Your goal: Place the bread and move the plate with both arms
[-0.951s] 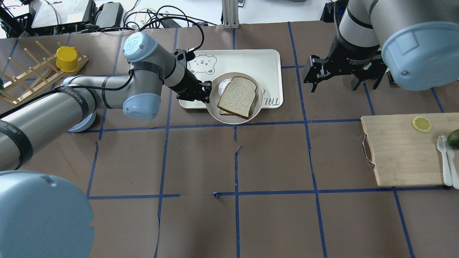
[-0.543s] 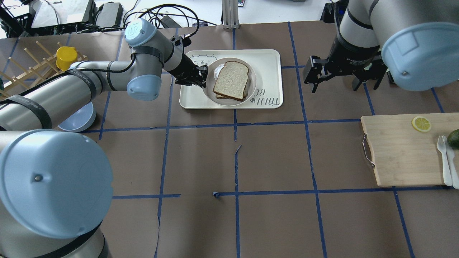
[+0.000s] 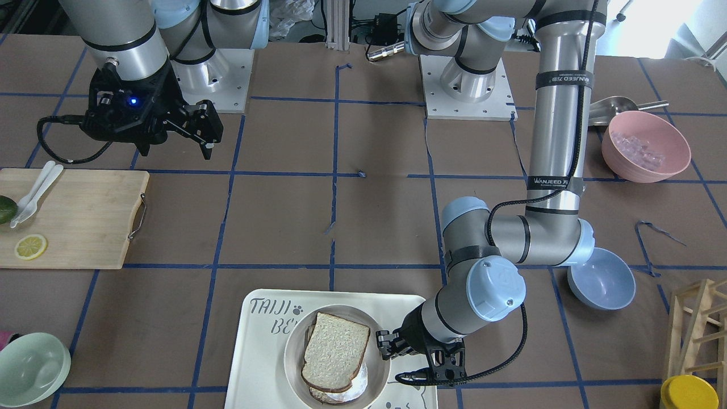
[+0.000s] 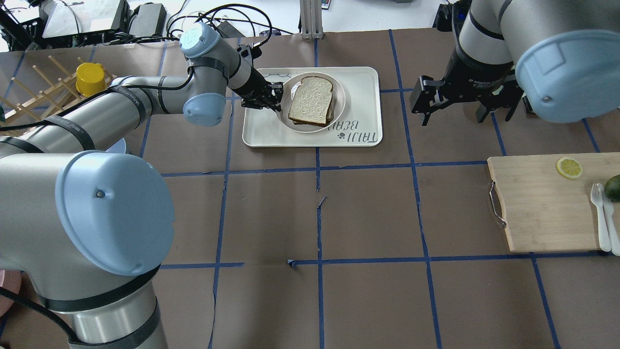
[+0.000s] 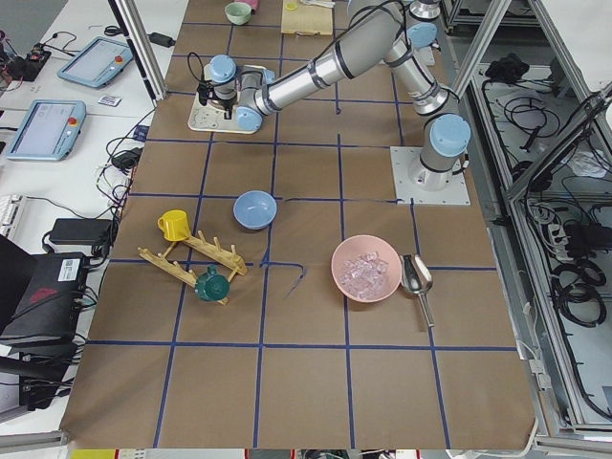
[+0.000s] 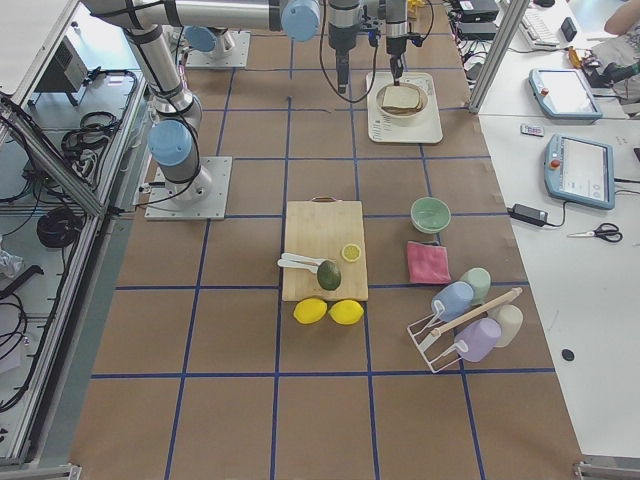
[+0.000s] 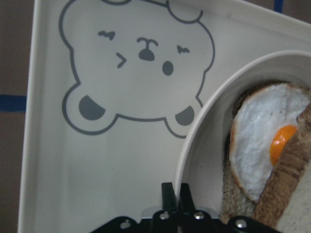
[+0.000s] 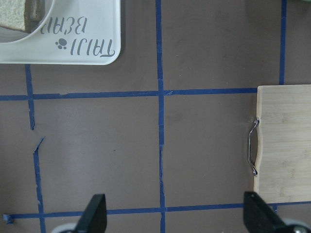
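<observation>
The cream plate (image 4: 341, 94) is over the middle of the white bear tray (image 4: 361, 80). The pale speckled bread (image 4: 311, 99) lies on top of a second slice with a fried egg (image 7: 257, 145). My left gripper (image 4: 276, 99) is shut on the plate's left rim; the left wrist view shows its fingers (image 7: 167, 194) pinched on the rim (image 7: 194, 141). From the front, the bread (image 3: 335, 352) fills the plate (image 3: 292, 346) beside the left gripper (image 3: 381, 343). My right gripper (image 4: 453, 114) is open and empty, hovering right of the tray.
A wooden cutting board (image 4: 547, 203) with a lemon slice, avocado and white utensils lies at the right. A yellow cup (image 4: 90, 79) sits on a wooden rack at the far left. A blue bowl (image 3: 602, 278), pink bowl (image 3: 646, 145) and green bowl (image 3: 31, 360) stand around.
My left gripper moved the plate with the bread from the tray's near edge, away from me, to the tray's middle. The right arm stayed still.
</observation>
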